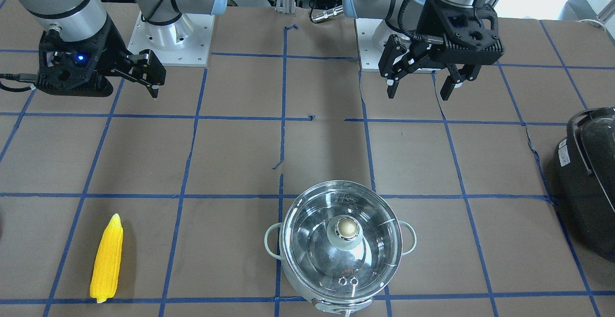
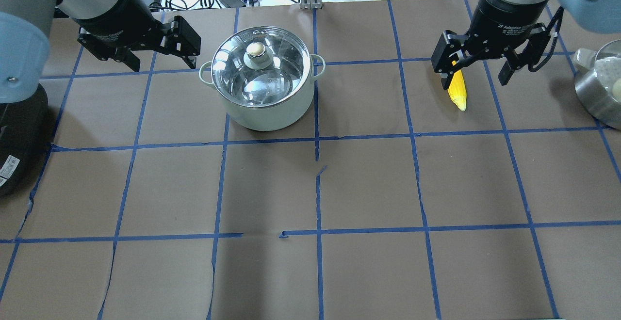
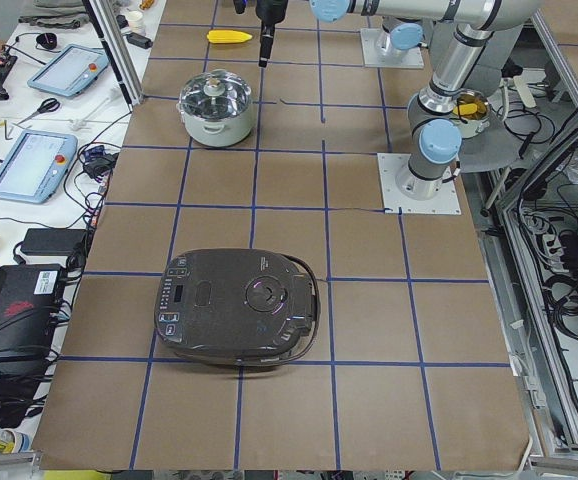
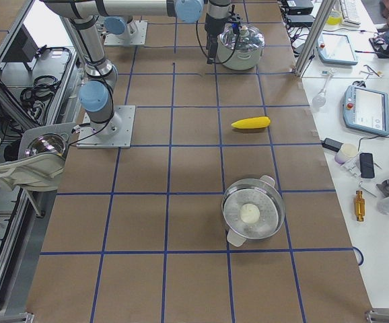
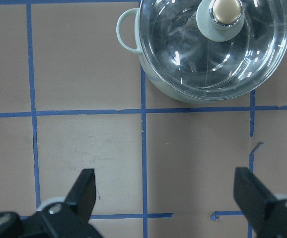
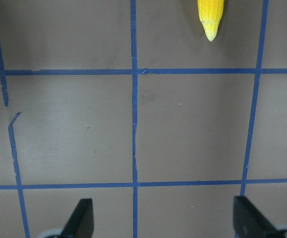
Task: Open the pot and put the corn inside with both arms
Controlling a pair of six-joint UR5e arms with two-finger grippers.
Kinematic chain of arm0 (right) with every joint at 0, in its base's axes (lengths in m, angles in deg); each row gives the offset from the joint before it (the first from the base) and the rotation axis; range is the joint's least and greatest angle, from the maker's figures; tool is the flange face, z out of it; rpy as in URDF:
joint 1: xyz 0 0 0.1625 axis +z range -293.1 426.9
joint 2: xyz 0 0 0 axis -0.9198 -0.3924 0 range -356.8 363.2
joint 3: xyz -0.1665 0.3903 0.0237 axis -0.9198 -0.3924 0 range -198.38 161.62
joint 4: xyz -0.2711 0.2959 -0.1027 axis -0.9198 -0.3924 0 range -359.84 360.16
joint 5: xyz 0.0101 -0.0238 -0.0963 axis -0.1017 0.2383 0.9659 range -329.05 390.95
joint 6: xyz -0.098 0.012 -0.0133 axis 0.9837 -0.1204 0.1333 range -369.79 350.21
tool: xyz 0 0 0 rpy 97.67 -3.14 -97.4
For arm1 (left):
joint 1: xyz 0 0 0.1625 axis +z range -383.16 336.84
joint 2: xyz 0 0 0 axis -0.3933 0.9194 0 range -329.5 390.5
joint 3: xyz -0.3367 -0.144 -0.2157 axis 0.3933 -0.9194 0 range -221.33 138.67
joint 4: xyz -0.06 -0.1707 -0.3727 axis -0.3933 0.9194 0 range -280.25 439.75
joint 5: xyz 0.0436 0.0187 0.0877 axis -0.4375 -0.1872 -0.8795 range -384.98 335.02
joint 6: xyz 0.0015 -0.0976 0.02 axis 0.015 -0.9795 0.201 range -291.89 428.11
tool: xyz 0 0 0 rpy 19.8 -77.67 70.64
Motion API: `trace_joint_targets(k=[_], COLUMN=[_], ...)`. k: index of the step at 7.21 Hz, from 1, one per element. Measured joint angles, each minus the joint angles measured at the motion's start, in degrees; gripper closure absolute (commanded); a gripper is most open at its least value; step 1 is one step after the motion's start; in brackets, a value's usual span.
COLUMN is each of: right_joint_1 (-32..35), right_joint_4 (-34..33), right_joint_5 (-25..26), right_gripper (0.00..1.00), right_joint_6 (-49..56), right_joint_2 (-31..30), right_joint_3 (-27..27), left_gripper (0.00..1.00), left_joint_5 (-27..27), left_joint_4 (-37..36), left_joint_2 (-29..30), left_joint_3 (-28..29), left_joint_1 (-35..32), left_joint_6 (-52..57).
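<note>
The steel pot [image 1: 288, 259] stands on the table with its glass lid and cream knob [image 1: 347, 228] on; it also shows in the overhead view [image 2: 264, 111] and the left wrist view [image 5: 215, 84]. The yellow corn [image 1: 107, 259] lies flat on the table, also in the overhead view [image 2: 457, 89]. Only its tip shows in the right wrist view [image 6: 211, 17]. My left gripper [image 1: 418, 91] is open and empty, raised above the table on the robot's side of the pot [image 5: 166, 193]. My right gripper [image 2: 474, 82] is open and empty, raised near the corn [image 6: 164, 218].
A large black appliance [image 1: 588, 182] sits on the table's end at my left. A second steel pot [image 4: 231, 214] holding a pale round thing stands at my right end beyond the corn. The arm bases [image 1: 173, 33] stand at the robot's edge.
</note>
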Motion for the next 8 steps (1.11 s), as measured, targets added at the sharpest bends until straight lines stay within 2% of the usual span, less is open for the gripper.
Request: trace_joint_targets(k=[5, 8], right_joint_1=[-0.3, -0.6], right_joint_4=[-2.8, -7.7], right_joint_5=[-0.6, -0.1], right_gripper=[0.0, 0.0], right_joint_6=[-0.5, -1.0], right_joint_2=[0.3, 1.5], right_joint_3=[0.0, 0.0], left_gripper=[0.0, 0.0], left_joint_5=[0.0, -0.1], left_joint_4=[0.0, 0.2], left_joint_2=[0.1, 0.2], left_joint_3=[0.0, 0.1], left_joint_1=[0.0, 0.0], left_joint_6=[0.0, -0.1])
